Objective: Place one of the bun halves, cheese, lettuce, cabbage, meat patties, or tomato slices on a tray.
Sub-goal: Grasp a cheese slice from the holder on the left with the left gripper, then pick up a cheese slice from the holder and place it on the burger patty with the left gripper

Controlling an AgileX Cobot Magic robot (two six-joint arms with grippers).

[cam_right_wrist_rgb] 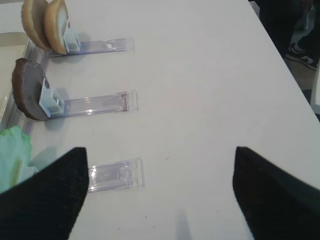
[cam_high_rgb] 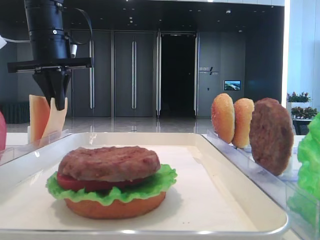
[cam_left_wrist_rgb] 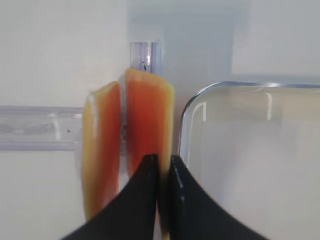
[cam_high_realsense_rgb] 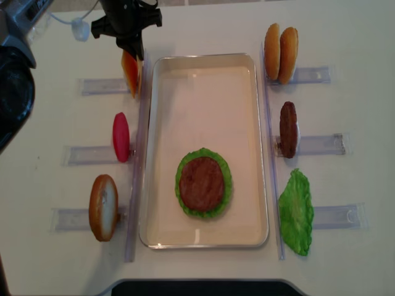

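1. Cheese [cam_left_wrist_rgb: 147,120] stands on edge in its clear rack [cam_left_wrist_rgb: 35,127], just outside the tray [cam_left_wrist_rgb: 200,100] corner, so you can grab its top edge.
2. Your left pincer [cam_left_wrist_rgb: 161,172] is clamped on the slice nearer the tray.
3. Your right pincer [cam_right_wrist_rgb: 160,190] hangs spread wide and empty over the bench [cam_right_wrist_rgb: 200,75], away from the tray.
4. Inside the tray, the patty [cam_high_rgb: 109,162] tops lettuce [cam_high_rgb: 150,187], which, I judge, is where this slice belongs.

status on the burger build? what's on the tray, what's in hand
Done: on the tray sits a stack of bun base, lettuce, tomato slice and meat patty. In hand: the left gripper is shut on one cheese slice still at its rack. Left: carry it to the stack. The right gripper is open, holding nothing.
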